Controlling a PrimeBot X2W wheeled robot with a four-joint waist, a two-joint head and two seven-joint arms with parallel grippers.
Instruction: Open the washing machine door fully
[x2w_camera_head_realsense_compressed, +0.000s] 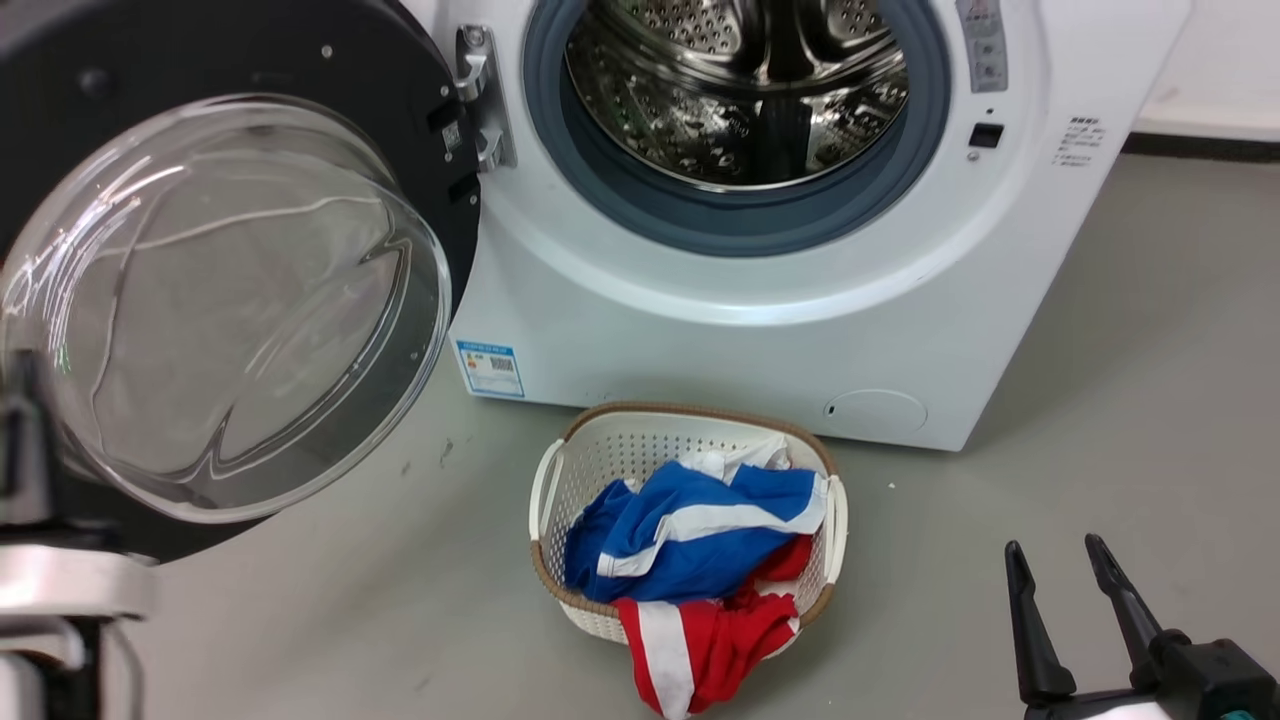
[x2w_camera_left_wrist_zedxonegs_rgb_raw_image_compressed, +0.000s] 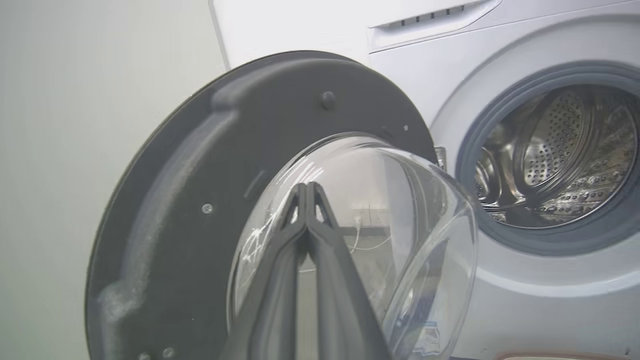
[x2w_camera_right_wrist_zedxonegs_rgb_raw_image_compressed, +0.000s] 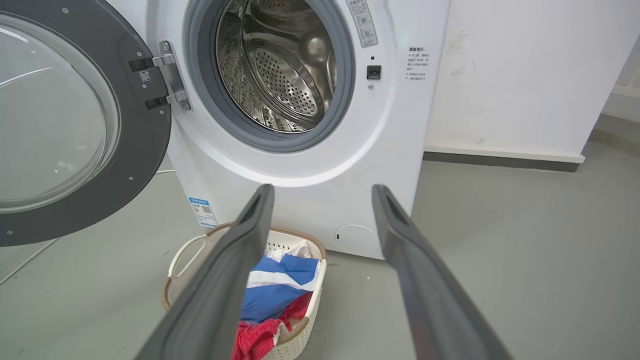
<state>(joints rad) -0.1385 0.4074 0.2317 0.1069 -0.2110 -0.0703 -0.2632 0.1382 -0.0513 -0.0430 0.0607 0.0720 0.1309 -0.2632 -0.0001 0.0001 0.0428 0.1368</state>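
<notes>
The one washing machine door (x2w_camera_head_realsense_compressed: 230, 300), black-rimmed round a bulging clear glass bowl (x2w_camera_left_wrist_zedxonegs_rgb_raw_image_compressed: 400, 225), stands swung wide at the left of the single white washing machine (x2w_camera_head_realsense_compressed: 700, 330). One white basket (x2w_camera_head_realsense_compressed: 600, 460) on the floor (x2w_camera_head_realsense_compressed: 1100, 400) before it holds blue-and-white and red-and-white cloth (x2w_camera_head_realsense_compressed: 690, 530). The left tool (x2w_camera_left_wrist_zedxonegs_rgb_raw_image_compressed: 306, 192) is pressed together before that door; the right tool (x2w_camera_head_realsense_compressed: 1055, 545) is spread.

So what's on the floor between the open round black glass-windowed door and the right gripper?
A white perforated plastic basket of blue and red clothes, on grey floor; the head view shows it.
</notes>
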